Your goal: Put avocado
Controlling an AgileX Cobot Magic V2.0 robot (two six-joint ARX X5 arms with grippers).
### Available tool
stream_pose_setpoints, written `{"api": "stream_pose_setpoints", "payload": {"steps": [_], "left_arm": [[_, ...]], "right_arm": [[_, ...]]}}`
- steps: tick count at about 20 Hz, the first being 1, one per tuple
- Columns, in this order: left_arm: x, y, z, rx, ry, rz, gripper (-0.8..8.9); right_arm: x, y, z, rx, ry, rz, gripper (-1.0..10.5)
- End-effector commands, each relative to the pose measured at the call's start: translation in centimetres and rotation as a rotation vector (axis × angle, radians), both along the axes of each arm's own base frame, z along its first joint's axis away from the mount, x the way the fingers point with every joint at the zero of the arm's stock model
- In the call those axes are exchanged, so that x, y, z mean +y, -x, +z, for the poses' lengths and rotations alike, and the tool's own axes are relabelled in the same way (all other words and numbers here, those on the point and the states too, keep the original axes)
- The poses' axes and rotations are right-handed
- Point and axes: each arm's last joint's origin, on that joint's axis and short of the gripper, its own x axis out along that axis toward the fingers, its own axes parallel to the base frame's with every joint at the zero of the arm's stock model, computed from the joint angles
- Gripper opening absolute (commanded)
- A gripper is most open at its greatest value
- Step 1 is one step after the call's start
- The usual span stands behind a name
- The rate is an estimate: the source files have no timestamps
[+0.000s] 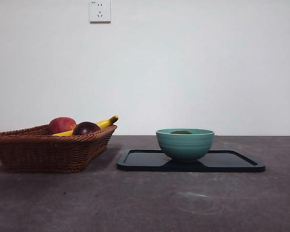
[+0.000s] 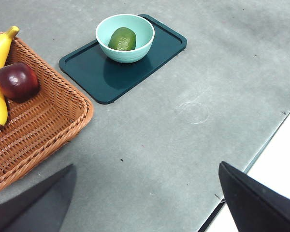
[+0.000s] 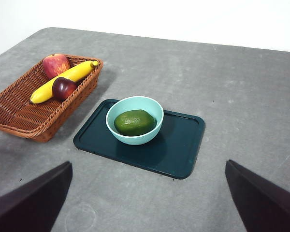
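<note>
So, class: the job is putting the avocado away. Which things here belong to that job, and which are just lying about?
Part of the job:
- avocado, lying in the bowl
- teal bowl, on the tray
- dark tray

Just lying about:
- wicker basket
- red apple
- banana
- dark purple fruit

Both grippers hang open, apart from everything.

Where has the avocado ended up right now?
The avocado lies inside the teal bowl, which stands on the dark tray beside the wicker basket of fruit. From the front, only its top peeks over the bowl's rim.
</note>
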Motion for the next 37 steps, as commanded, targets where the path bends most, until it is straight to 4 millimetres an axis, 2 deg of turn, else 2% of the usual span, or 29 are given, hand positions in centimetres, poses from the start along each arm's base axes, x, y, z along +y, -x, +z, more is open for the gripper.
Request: {"api": "stream_pose_setpoints", "payload": {"steps": [1, 2, 3, 4, 5, 20, 24, 26, 28, 31, 35, 37], "left_arm": [[-0.1, 0.0, 0.2, -0.014, -0.003, -0.008, 4.59], [-0.1, 0.0, 0.2, -0.014, -0.003, -0.007, 3.73], [-0.1, 0.0, 0.2, -0.014, -0.003, -0.008, 1.79], [-0.1, 0.0, 0.2, -0.014, -0.002, -0.007, -0.1], [-0.1, 0.0, 0.3, -0.017, 0.002, -0.007, 0.2], [0.0, 0.0, 0.3, -0.018, 0.006, 0.002, 0.2], [1.4, -0.8, 0.3, -0.055, -0.023, 0.151, 0.19], [2.7, -1.7, -0.1, -0.114, -0.038, 0.307, 0.21], [4.0, -2.6, -1.5, -0.185, 0.0, 0.48, 0.21], [5.2, -3.8, -5.6, -0.281, 0.084, 0.662, 0.21], [5.5, -4.9, -12.0, -0.445, 0.221, 0.72, 0.21], [5.7, -4.9, -14.0, -0.458, 0.276, 0.746, 0.21]], "right_arm": [[0.0, 0.0, 0.2, -0.005, -0.017, 0.001, 4.8], [0.0, 0.0, 0.2, -0.005, -0.017, 0.001, 3.4], [0.0, 0.0, 0.2, -0.004, -0.017, 0.001, 1.3], [0.0, 0.0, 0.2, -0.006, -0.015, 0.002, 0.0], [0.0, 0.0, 0.2, -0.007, -0.015, 0.002, 0.2], [0.0, 0.0, 0.2, -0.006, -0.014, 0.003, 0.2], [0.0, 0.0, 0.2, -0.006, -0.014, 0.003, 0.2], [0.0, 0.0, 0.2, -0.006, -0.014, 0.003, 0.2], [0.0, 0.0, 0.2, -0.006, -0.014, 0.003, 0.2], [0.0, 0.0, 0.2, -0.006, -0.014, 0.003, 0.2], [0.0, 0.0, 0.2, -0.007, -0.014, 0.003, 0.2], [0.0, 0.0, 0.2, -0.007, -0.014, 0.003, 0.2]]}}
